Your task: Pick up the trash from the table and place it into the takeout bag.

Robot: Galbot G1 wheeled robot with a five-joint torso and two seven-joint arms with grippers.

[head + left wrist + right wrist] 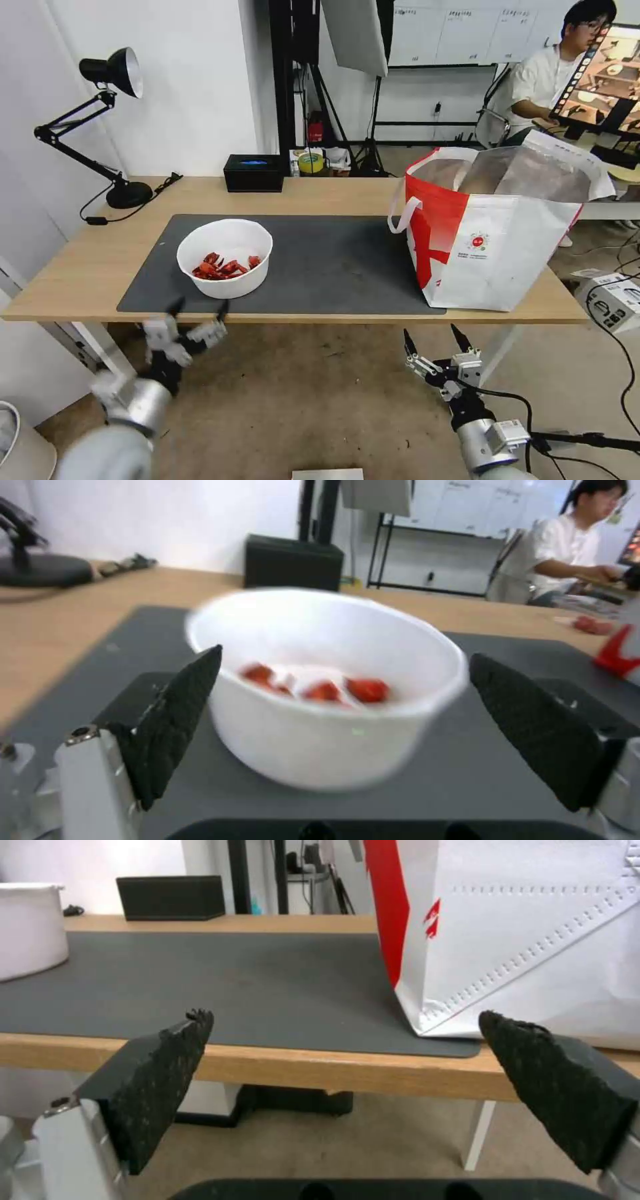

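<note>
Wide-open, empty left gripper [198,309] jaws before white bowl [225,258] of red shell scraps [225,267].

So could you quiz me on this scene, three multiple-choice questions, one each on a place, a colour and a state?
1. Where does the white bowl stand?
A. on the dark grey mat
B. on the floor
C. inside the takeout bag

2. What colour are the scraps in the bowl?
A. green
B. red
C. blue

3. How is the left gripper?
A. shut on the bowl
B. open, short of the bowl
C. inside the bag

Answers: 1 A, the bowl sits on the mat's left part. 2 B, red pieces lie in it. 3 B, in the left wrist view its fingers are spread, the bowl just ahead.
</note>
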